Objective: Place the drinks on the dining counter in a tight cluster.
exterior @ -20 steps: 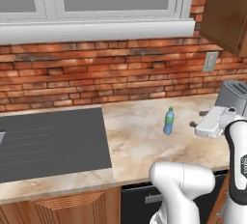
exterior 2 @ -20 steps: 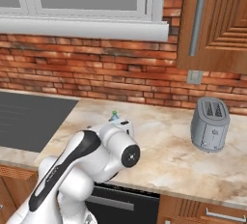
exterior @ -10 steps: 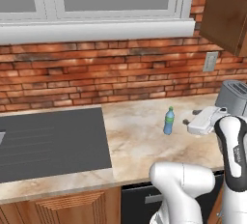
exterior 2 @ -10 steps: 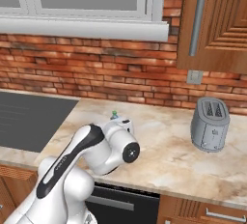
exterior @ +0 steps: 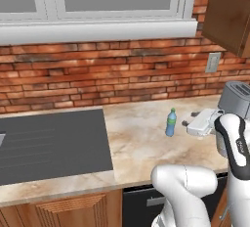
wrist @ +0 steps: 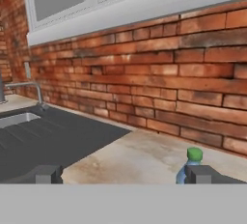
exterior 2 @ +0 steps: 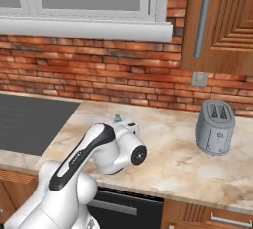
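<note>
Hand spread wide beside the blue bottle

From the left base, the hand [exterior: 188,123] is seen released, just right of the blue bottle [exterior: 170,123] on the worktop [exterior: 139,138]. In the hand view, the bottle [wrist: 188,166] is seen by the right fingertip [wrist: 201,174].

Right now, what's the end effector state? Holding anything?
End effector: open, holding nothing; the small blue bottle stands free on the counter, just ahead of one fingertip in the hand view.
</note>
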